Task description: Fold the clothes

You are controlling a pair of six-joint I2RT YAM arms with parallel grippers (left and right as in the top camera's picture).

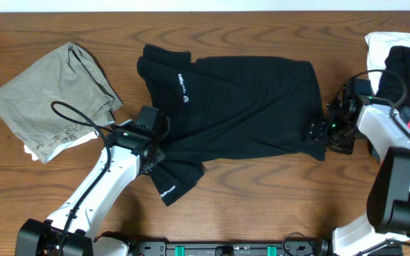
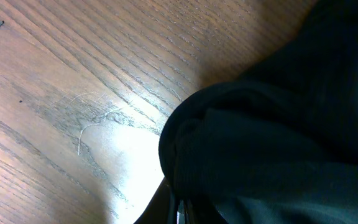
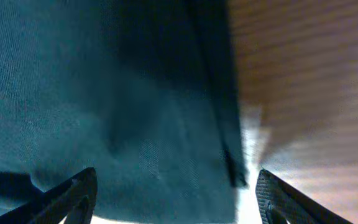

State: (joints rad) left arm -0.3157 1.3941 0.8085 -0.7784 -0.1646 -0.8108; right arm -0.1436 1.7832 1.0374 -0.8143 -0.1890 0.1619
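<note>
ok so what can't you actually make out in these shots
- Left tool: overhead, its own wrist covers it; left wrist view, the plain black fabric shirt buries its fingertips.
- Tiny white logo lettering on the shirt: overhead, too small to read.
- White and black garment pile: overhead, cut off by the right edge and partly behind the right arm.

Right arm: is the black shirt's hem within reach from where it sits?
Probably yes: the right gripper is open directly over the hem edge of the black shirt, with nothing between them.
</note>
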